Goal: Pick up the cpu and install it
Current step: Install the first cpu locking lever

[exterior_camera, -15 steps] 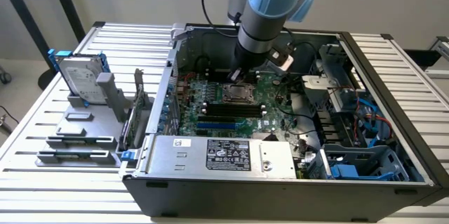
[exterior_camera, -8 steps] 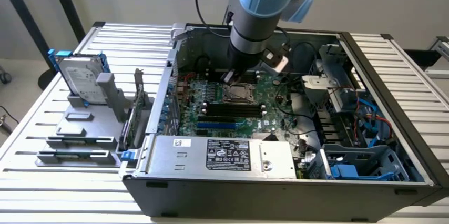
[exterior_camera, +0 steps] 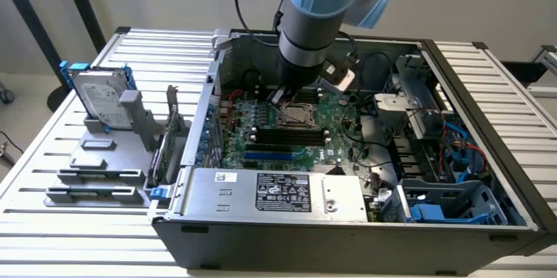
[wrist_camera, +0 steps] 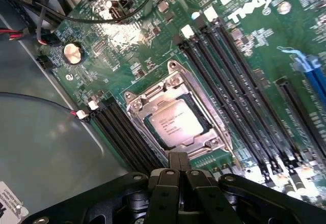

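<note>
The cpu [wrist_camera: 175,124] lies flat in the socket [wrist_camera: 174,113] on the green motherboard [wrist_camera: 244,46], with the metal frame of the socket around its edges. The tool [wrist_camera: 178,165] is just beside the socket, its fingers pressed together and holding nothing. Black memory slots [wrist_camera: 234,81] run along both sides of the socket. The computer case [exterior_camera: 348,235] stands open on the table [exterior_camera: 52,160]. A hard drive [exterior_camera: 98,100] stands outside the case.

A robotics lab bench: an opened computer case [exterior_camera: 348,160] sits on a slatted metal table [exterior_camera: 52,160], parts rack [exterior_camera: 100,167] by its edge, robot arm [exterior_camera: 314,17] overhead.
</note>
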